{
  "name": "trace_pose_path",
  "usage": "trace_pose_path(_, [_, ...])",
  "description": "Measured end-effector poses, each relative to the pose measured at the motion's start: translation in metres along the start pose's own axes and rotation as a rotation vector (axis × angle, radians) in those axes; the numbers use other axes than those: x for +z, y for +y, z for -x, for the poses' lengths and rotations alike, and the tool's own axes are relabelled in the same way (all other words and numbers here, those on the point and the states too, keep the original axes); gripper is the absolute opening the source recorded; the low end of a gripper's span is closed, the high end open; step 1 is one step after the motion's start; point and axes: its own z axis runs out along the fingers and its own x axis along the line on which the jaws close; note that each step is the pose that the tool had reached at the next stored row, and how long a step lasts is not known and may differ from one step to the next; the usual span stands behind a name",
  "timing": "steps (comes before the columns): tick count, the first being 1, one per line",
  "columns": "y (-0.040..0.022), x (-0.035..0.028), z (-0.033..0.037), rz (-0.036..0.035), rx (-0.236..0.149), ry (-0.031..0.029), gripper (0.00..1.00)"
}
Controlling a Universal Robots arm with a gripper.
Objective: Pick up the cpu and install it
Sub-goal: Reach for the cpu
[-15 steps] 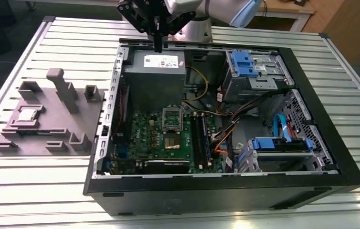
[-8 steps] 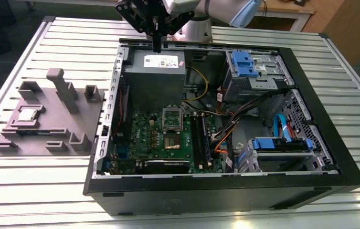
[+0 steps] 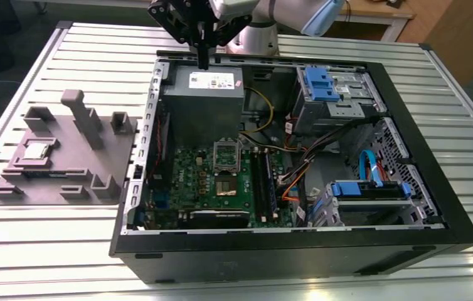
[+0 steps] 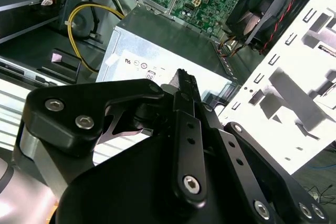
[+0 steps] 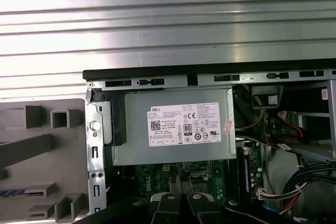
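Fingers (image 4: pixel 185 85) on your gripper (image 3: pixel 204 61) are pressed together with nothing between them. The 2 tips hang just above the grey metal box (image 3: pixel 206 103) with the white label (image 5: pixel 184 124), over the box's edge nearest the case wall. Beside that box, inside the open computer case (image 3: pixel 303 257), lies the green board (image 3: pixel 211 185). Your cpu (image 3: pixel 36 151) is well apart from the box, outside the case on the exterior view's left, lying flat in a recess of the grey fixture (image 3: pixel 106 169), untouched.
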Motion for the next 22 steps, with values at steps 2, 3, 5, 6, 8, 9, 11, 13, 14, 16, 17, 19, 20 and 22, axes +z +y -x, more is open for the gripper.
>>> trace_pose_path(2, [-0.0001,0.0001,-0.0009,0.0002,0.0,-0.0001,0.1])
trace_pose_path(3, [-0.0001,0.0001,-0.0012,0.0001,0.0,-0.0001,0.1])
trace_pose_path(5, [-0.0001,0.0001,-0.0016,0.0001,0.0,-0.0001,0.1])
trace_pose_path(6, [-0.0001,0.0001,-0.0019,0.0001,0.0,0.0,0.1])
trace_pose_path(8, [-0.0002,0.0002,-0.0022,0.0001,0.0,-0.0001,0.1])
trace_pose_path(9, [-0.0002,0.0002,-0.0024,0.0001,0.0,-0.0001,0.1])
trace_pose_path(11, [-0.0002,0.0002,-0.0028,0.0,0.0,0.0,0.1])
trace_pose_path(13, [-0.0007,0.0015,-0.0082,0.0,0.0,0.0003,0.1])
trace_pose_path(14, [-0.0009,0.0015,-0.0113,0.0001,0.0,0.0003,0.1])
trace_pose_path(16, [-0.0009,0.0015,-0.0114,0.0,0.0,0.0002,0.1])
trace_pose_path(17, [-0.0009,0.0015,-0.0115,0.0001,0.0,0.0002,0.1])
trace_pose_path(19, [-0.001,0.0015,-0.0117,0.0,0.0,0.0003,0.1])
trace_pose_path(20, [-0.001,0.0015,-0.0118,0.0001,0.0,0.0003,0.1])
trace_pose_path(22, [-0.001,0.0015,-0.012,0.0,0.0,0.0003,0.1])
